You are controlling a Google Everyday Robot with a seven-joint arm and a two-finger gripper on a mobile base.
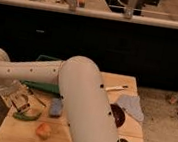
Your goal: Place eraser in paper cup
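Just right of the gripper [20, 102], which is open, the blue-grey eraser [56, 107] lies flat on the table [17, 135], its long axis running away from the camera.

Smooth matt arm [83, 100], pale plastic gripper [19, 103] over left of wooden table [22, 134], grey cloth [130, 107]
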